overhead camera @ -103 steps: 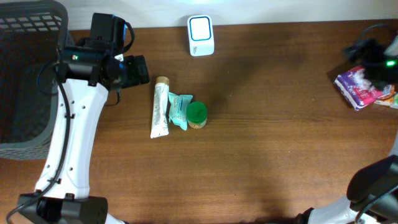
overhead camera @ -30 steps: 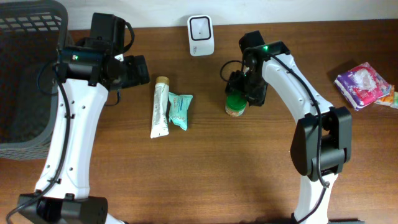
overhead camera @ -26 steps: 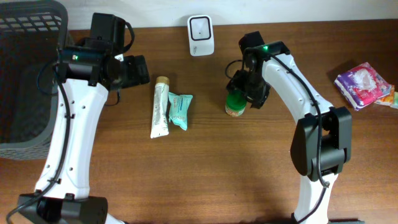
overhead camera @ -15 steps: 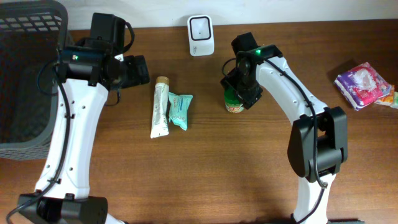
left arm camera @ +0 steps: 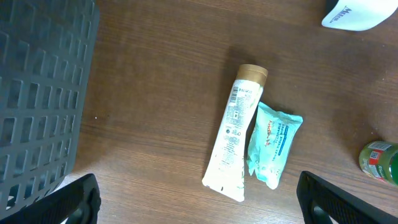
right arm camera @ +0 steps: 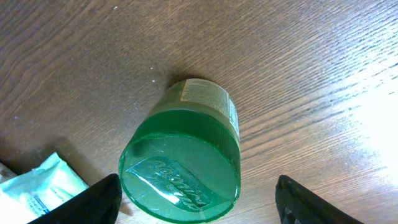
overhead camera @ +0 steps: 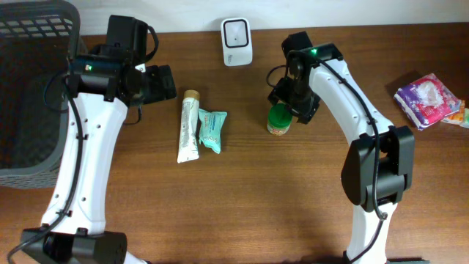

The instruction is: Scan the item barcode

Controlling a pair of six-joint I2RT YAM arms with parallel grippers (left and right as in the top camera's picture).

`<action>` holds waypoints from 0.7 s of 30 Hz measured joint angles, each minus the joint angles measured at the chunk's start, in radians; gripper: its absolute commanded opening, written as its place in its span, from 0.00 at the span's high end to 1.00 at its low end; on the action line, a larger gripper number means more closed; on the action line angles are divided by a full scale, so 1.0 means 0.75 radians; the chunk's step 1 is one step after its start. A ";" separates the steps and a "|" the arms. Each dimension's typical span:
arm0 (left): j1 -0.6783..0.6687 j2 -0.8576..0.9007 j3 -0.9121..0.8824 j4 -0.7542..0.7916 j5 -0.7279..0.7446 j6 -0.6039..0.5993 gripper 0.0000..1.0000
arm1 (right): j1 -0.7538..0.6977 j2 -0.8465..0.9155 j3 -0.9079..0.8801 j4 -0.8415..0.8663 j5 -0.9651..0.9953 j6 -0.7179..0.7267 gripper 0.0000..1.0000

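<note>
Jar [overhead camera: 278, 121] with a green lid stands upright on the brown bench [overhead camera: 293, 205], a little toward the far edge, with a pale label showing below the lid. The right jaws hang right over it, released. In the right wrist view the lid sits between the two dark fingertips [right arm camera: 102, 196]. One fingertip is just beside the lid's rim, and whether it touches cannot be told. The other is well apart from the lid, so nothing is grasped.

Beyond the jar and to its left in the overhead view, a white scanner [overhead camera: 237, 42] with a square window on its face stands at the far edge of the bench, apart from the jar.

Further left lie a teal packet [overhead camera: 212, 130] and a white tube [overhead camera: 188, 126] with a tan cap. They are side by side and touching, and the tube's cap points toward the far edge.

The left jaws are spread wide with nothing between them, held above the bench just left of the tube's capped end. The left wrist view looks down on the tube and the packet, with the jar at its right edge.

A grey slatted basket [overhead camera: 29, 88] fills the left end of the scene. A pink and purple packet [overhead camera: 429, 100] lies near the far right end of the bench, right beside an orange and white packet.
</note>
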 measured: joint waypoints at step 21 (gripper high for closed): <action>0.000 0.000 0.000 -0.001 0.000 0.000 0.01 | 0.027 0.106 0.027 -0.056 0.021 -0.512 0.41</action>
